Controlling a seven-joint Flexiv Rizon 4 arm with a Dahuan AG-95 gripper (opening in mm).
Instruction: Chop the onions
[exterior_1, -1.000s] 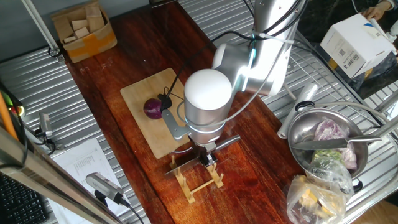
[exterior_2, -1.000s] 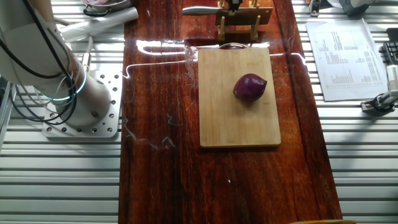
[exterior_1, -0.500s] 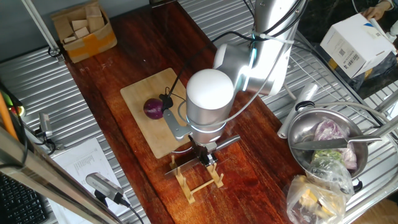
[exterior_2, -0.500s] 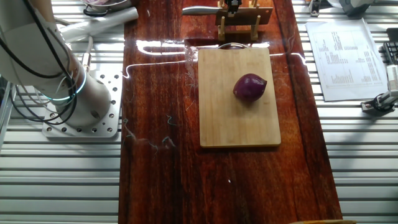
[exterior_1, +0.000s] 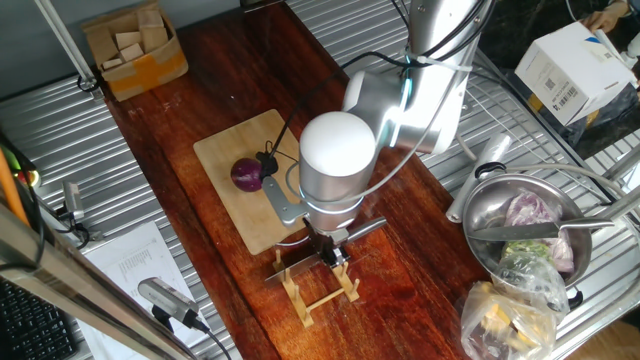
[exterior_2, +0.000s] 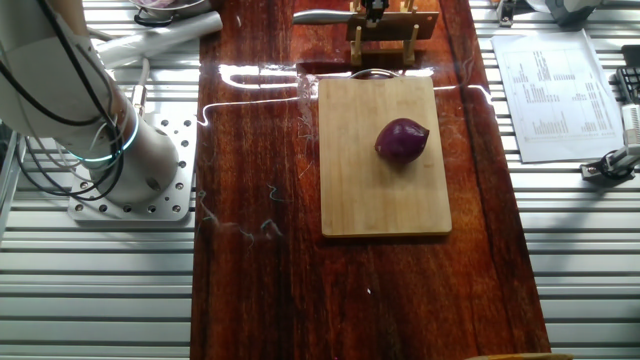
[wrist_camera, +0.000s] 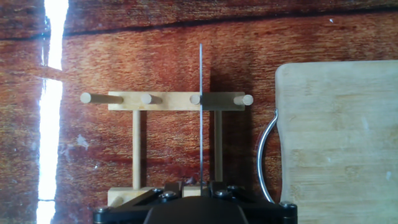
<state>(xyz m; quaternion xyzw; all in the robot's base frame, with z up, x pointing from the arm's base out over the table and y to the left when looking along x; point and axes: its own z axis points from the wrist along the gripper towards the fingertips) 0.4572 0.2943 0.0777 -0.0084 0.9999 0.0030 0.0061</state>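
Observation:
A small dark purple onion (exterior_1: 246, 174) (exterior_2: 401, 140) lies whole on the bamboo board (exterior_1: 225, 150) (exterior_2: 370, 200) (wrist_camera: 336, 155). Just past the board's handle end stands a wooden peg rack (exterior_1: 320, 290) (exterior_2: 385, 30) (wrist_camera: 161, 98), and a knife (exterior_1: 365, 228) (exterior_2: 320, 15) rests across it. My gripper (exterior_1: 330, 255) (wrist_camera: 196, 185) hangs straight down over the rack with its fingers close on either side of the knife. In the hand view the blade (wrist_camera: 201, 112) shows edge-on as a thin line running away from the fingers. The onion is well clear of the gripper.
A steel bowl (exterior_1: 480, 215) with pale leafy vegetable and a plastic bag (exterior_1: 510, 315) sit on the metal rack to the right. A cardboard box of wooden blocks (exterior_1: 135, 45) is at the far end. Printed paper (exterior_2: 550, 80) lies beside the wooden top; the arm's base (exterior_2: 130, 160) is opposite.

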